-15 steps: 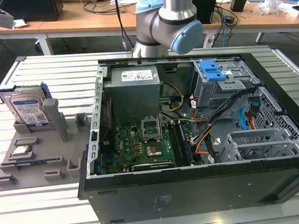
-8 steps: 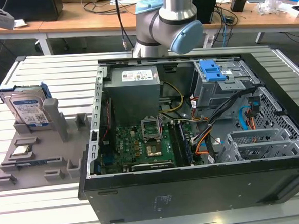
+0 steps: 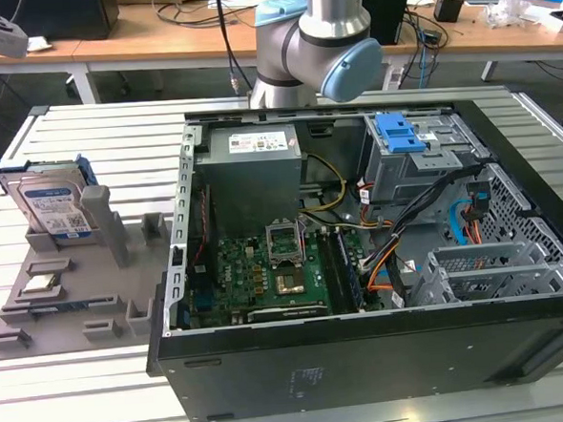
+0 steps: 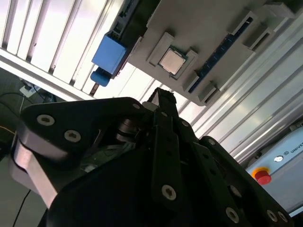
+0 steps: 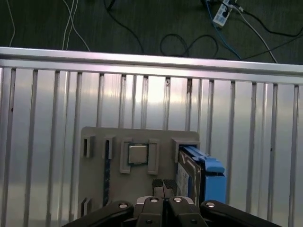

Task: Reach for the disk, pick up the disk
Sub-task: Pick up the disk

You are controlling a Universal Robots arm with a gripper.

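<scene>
On the exterior view I see a black open-sided metal computer tower (image 3: 367, 364) lying on the ribbed aluminium table (image 3: 95, 136), with a green motherboard (image 3: 238, 276) beside a grey boxy power supply (image 3: 251, 179). At the exterior view's left lies a grey plastic fixture tray (image 3: 73, 315), which holds a small square silver processor chip (image 3: 40, 282).

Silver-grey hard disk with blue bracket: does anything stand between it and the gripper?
Nothing visible does. In the first wrist view the black gripper hangs over the grey holder tray, and the silver-grey hard disk stands upright in its slot beside it, with open air between.
</scene>
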